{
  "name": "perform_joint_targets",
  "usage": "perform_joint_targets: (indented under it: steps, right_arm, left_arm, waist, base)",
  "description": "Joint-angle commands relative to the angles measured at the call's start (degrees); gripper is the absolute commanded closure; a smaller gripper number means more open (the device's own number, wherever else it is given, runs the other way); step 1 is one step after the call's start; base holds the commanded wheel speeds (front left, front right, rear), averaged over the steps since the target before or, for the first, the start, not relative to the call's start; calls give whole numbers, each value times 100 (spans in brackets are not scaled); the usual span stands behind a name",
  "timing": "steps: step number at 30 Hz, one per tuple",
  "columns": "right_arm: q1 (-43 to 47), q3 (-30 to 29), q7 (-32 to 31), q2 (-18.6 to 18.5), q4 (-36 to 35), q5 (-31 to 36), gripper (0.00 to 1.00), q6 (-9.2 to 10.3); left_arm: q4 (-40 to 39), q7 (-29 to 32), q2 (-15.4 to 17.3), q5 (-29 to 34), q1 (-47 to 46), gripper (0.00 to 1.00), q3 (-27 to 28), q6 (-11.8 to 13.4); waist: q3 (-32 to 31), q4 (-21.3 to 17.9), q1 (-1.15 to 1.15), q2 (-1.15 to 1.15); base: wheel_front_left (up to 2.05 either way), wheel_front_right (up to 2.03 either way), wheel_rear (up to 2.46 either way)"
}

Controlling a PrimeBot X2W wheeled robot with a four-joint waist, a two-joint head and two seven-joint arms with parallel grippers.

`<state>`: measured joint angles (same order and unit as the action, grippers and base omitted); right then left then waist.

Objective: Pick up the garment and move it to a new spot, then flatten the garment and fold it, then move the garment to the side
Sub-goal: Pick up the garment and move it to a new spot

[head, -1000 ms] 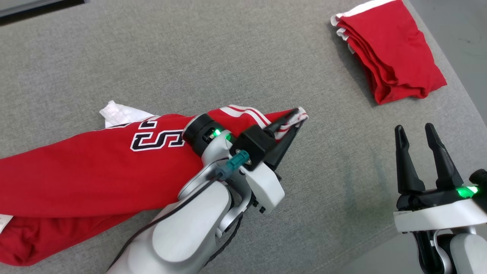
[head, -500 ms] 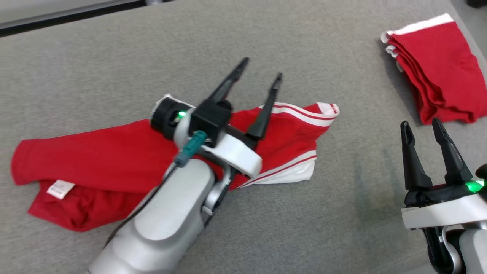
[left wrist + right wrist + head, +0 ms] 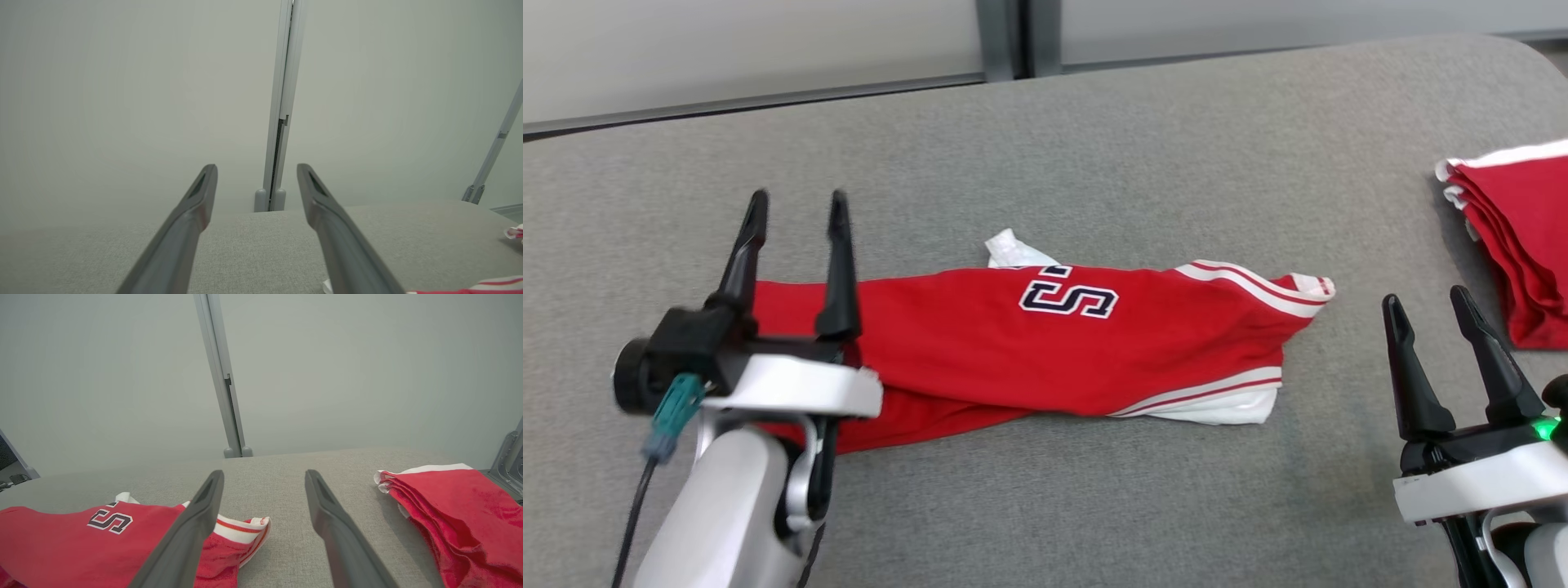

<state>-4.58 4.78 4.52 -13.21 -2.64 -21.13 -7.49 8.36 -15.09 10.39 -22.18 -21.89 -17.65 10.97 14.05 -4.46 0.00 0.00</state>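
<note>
The garment [image 3: 1045, 347] is a red jersey with white stripes and a dark "S" on it. It lies bunched in a long strip across the middle of the grey surface [image 3: 1045, 139], and it also shows at lower left of the right wrist view [image 3: 81, 539]. My left gripper [image 3: 796, 208] stands open above the jersey's left end, holding nothing; its fingers [image 3: 192, 220] point toward the back wall. My right gripper [image 3: 1425, 298] is open and empty, just right of the jersey's striped end.
A folded red garment [image 3: 1515, 237] with white trim lies at the right edge of the surface, also seen in the right wrist view [image 3: 453, 514]. A pale wall with a grey post [image 3: 1005, 37] runs behind the surface's far edge.
My left gripper let go of the jersey's striped end, opened and drew back to the left. The jersey now lies on the surface. The head camera has tilted up.
</note>
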Motion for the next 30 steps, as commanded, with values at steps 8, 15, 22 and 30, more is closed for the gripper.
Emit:
perform_joint_targets:
  steps: [8,15,22,30]
  right_arm:
    - [268,-13,-190,-34,-140,56,0,0]
    - [510,-23,-308,-16,-178,60,0,0]
    - [746,-1,-415,1,-227,92,0,0]
    - [1071,18,-562,11,-292,121,0,0]
  left_arm:
    - [-60,-6,385,-143,976,0,676,-481]
    - [-104,3,636,-252,1605,0,749,-676]
    - [-344,132,704,-257,2034,0,648,-662]
    - [-716,374,797,-198,2487,0,535,-524]
  waist:
    - [-402,469,0,0]
    - [-705,598,0,0]
    - [-995,619,0,0]
    - [-1349,602,0,0]
  base:
    - [0,0,0]
    - [0,0,0]
    - [0,0,0]
    - [0,0,0]
